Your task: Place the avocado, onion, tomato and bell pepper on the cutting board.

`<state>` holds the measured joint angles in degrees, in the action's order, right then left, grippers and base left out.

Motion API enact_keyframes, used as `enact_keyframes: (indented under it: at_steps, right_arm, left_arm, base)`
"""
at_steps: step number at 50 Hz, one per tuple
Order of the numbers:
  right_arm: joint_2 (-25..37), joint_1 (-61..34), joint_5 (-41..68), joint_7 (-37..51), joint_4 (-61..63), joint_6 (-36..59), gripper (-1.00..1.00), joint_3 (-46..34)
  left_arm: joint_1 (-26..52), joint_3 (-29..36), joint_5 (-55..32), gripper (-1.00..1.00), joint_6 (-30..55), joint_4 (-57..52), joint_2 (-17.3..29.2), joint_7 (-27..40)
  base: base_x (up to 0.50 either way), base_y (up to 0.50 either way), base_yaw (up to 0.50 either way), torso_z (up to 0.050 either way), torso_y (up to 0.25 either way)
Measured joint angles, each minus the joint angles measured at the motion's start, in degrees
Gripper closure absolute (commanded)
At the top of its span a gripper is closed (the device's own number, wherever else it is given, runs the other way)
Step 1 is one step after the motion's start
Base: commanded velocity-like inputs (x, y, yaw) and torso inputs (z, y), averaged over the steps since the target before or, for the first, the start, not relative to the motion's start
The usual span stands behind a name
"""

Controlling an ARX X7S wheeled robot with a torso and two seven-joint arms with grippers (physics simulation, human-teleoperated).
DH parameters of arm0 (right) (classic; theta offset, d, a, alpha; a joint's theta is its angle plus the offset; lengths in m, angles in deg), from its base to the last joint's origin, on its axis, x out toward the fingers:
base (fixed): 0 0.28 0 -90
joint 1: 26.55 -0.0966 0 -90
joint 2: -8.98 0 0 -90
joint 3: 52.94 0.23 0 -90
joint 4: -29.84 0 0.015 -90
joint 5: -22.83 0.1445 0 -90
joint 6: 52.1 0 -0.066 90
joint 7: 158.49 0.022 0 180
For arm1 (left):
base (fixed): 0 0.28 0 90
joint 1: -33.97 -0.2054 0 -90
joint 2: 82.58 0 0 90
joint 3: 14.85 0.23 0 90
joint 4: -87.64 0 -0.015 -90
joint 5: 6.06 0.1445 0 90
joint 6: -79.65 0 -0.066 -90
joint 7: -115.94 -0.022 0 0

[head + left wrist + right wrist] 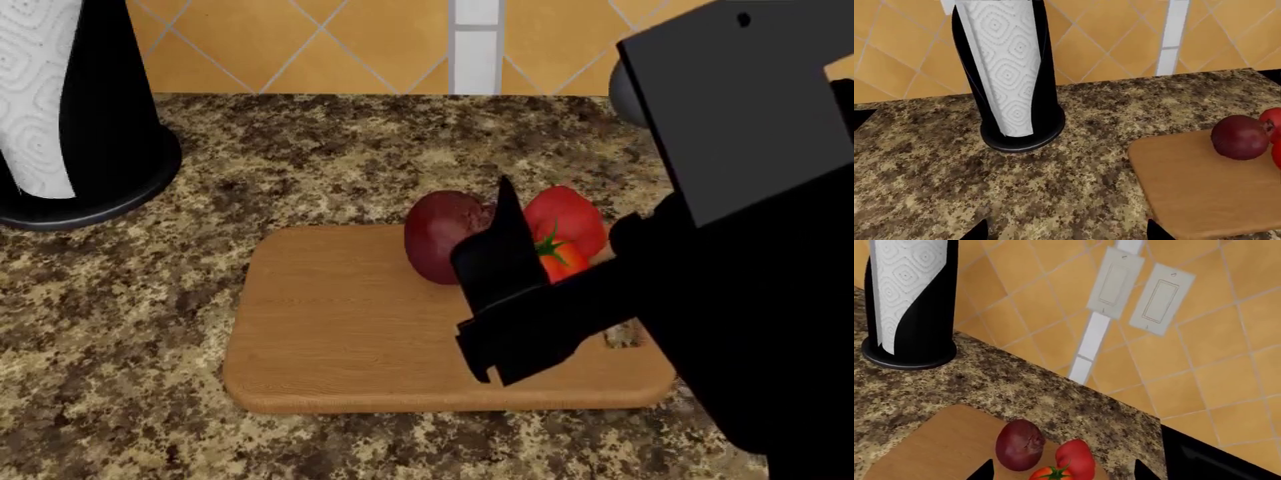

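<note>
Head view, from the left: a paper towel roll (47, 100) in its black holder stands on the speckled granite surface (307, 150), well apart from the cutting board (347, 330), a thick light-brown wooden slab with rounded corners. On the board's far right part the onion (441, 235), dark maroon and round, sits just beside the bell pepper (567, 220), lumpy and bright red, with the tomato (558, 258) (only its green calyx and a red sliver show) nearer the camera. The right tool (514, 300) hangs over the board in front of these three, partly covering them; its jaws are spread. The left tool (1064, 231) shows only two dark tips, set apart over bare surface beside the board.
</note>
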<state>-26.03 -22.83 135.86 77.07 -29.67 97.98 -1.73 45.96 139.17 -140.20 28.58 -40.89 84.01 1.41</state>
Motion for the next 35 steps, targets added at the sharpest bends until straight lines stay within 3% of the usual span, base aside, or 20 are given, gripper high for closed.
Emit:
enact_keyframes:
  at_steps: [17,35]
  right_arm:
    - [-0.09,0.18,-1.89,-0.95,-0.1,0.01,-1.0,0.04]
    - [-0.25,-1.05,-1.94,-0.78,-0.86,0.81,-1.0,-0.53]
  left_arm:
    - [1.0,1.15,-4.91,-1.0,6.95,1.25,2.59,3.39]
    - [-1.78,3.11,-5.12,-1.0,8.39,1.45,4.5,2.75]
  base:
    - [0.0,0.0,0.0,0.0,0.0]
    - [0.0,0.0,0.0,0.0,0.0]
